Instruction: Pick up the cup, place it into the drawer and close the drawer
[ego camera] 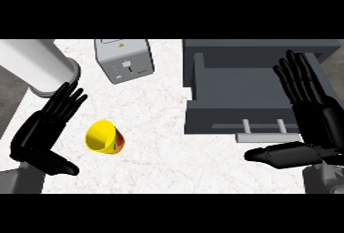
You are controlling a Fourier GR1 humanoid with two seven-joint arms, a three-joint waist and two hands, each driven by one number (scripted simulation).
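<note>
1. The cup (104,138) is bright yellow, with a red band bearing dark markings on its outer side near the base. It stands upright on the white marbled counter (168,154), its open mouth turned up, so the yellow inside shows.
2. The cup sits in the left half of the counter, just beside the left hand (46,132) and well apart from the drawer (242,98).
3. The left hand is released: its fingers are straight and spread, pointing up and to the right, thumb out near the lower edge. It holds nothing and does not touch the cup.
4. The right hand (310,118) is also released, fingers straight and pointing up, thumb stretched out to the left. It shows at the right edge, over the drawer's right side, and grasps nothing.
5. The drawer is dark grey and stands pulled open. Its light grey handle (264,135), on 2 short posts, juts from its front face toward the robot.
6. A grey toaster (124,59) stands at the counter's far side, above the cup.
7. A large white cylinder (37,63) stands at the upper left.
</note>
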